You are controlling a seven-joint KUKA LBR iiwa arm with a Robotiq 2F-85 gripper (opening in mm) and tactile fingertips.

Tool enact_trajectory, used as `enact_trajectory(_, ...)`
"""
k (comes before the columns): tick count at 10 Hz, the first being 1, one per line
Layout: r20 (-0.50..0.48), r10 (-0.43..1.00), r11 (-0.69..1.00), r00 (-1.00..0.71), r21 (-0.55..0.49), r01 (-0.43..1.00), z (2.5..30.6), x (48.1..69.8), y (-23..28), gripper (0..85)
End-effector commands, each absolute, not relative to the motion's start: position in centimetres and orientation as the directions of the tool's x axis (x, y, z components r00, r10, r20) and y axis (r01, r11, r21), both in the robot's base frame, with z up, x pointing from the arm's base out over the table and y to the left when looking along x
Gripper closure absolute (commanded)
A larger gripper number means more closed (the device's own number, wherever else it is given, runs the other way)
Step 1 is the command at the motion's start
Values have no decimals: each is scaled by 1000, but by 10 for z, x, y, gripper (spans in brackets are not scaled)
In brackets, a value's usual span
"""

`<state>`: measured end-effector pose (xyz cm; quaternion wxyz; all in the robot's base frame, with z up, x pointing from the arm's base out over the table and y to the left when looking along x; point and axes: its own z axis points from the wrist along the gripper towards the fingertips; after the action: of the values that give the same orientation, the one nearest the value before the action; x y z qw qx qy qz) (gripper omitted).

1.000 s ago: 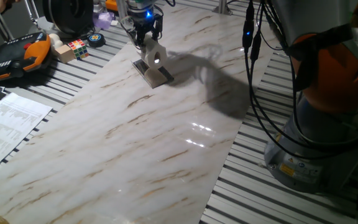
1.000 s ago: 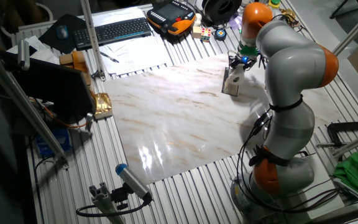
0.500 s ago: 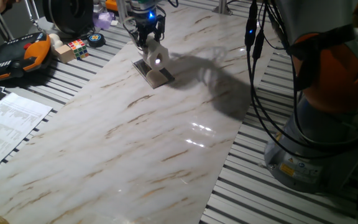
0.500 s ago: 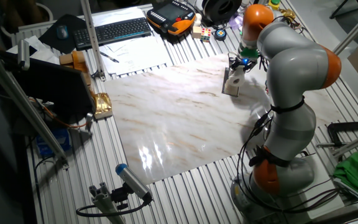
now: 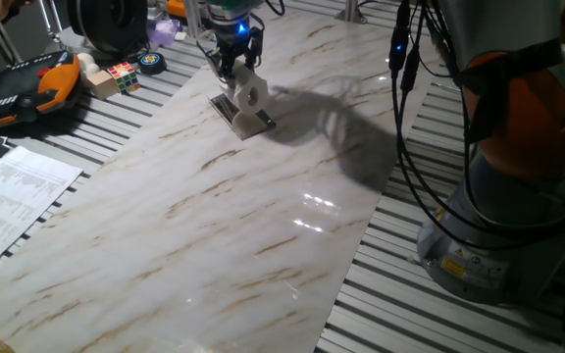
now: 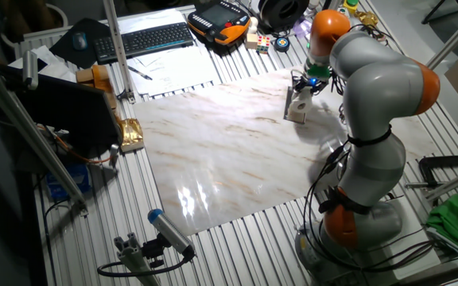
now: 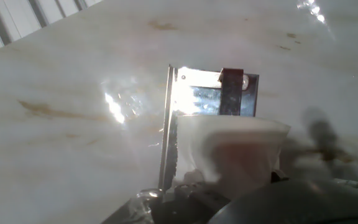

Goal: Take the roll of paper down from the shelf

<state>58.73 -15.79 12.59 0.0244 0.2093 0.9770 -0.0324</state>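
Observation:
The roll of paper (image 5: pixel 249 92) is a small white cylinder with its dark core hole facing the camera. It is held just above the shelf (image 5: pixel 246 122), a small dark flat plate on the marble tabletop. My gripper (image 5: pixel 234 65) comes down from above and is shut on the roll's top end. The other fixed view shows the roll (image 6: pixel 298 104) under the gripper (image 6: pixel 305 84). In the hand view the white roll (image 7: pixel 229 152) fills the lower middle, with the shiny shelf (image 7: pixel 201 99) beyond it. The fingers are hidden there.
An orange and black pendant (image 5: pixel 23 86), a colour cube (image 5: pixel 123 75) and a round disc (image 5: pixel 151 62) lie at the far left. Printed sheets (image 5: pixel 13 191) lie left of the marble. My arm's base (image 5: pixel 503 196) and cables (image 5: pixel 402 98) stand right.
The gripper and the roll have barely moved, and the roll still hangs tilted over the shelf. The shelf has not moved.

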Motion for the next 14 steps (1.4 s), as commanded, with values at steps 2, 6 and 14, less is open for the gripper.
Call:
enact_trajectory(2,-65,408,910,-911,-50,412,125,583,-154,520)
enact_trajectory(6,-70,418,906,-906,-43,421,126,572,-145,503)
enact_trajectory(14,-71,433,899,-898,-37,436,125,554,-132,483)
